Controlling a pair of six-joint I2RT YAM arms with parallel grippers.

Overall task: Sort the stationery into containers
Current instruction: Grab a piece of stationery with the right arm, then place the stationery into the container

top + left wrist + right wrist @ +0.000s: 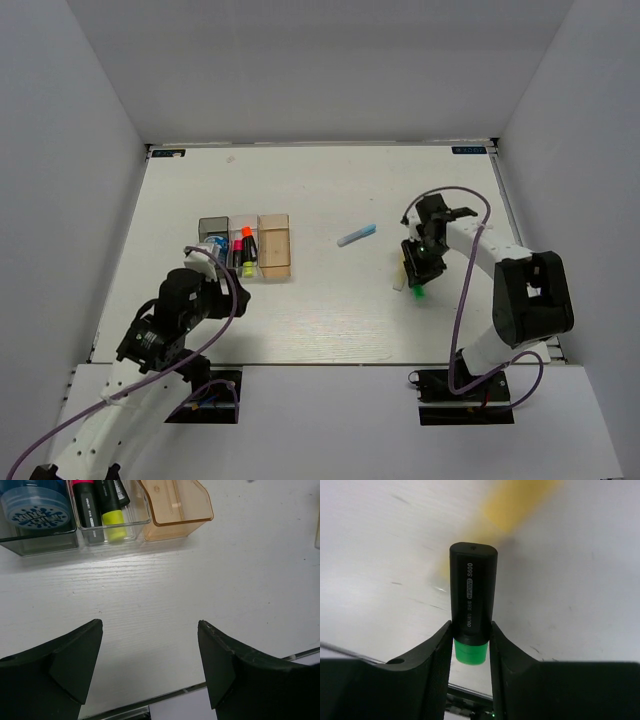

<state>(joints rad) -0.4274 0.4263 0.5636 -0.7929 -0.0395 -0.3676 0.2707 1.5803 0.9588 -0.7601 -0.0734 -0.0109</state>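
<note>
Top external: white wood-grain table (330,310), white walls (320,70); left fingers (75,665) spread wide, empty; right fingers (435,670) clamp green-capped marker (472,595).

The white table (330,190) bears three joined bins (275,252), a pale blue stick (356,236) and a cream stick (398,278).

left arm (180,310), right arm (525,295): white links, black joint housings | cables (460,310): lilac, looped behind the jaws | left gripper (150,665): matte black wedge fingers | right gripper (470,630): black fingers, small green light behind jaws
</note>
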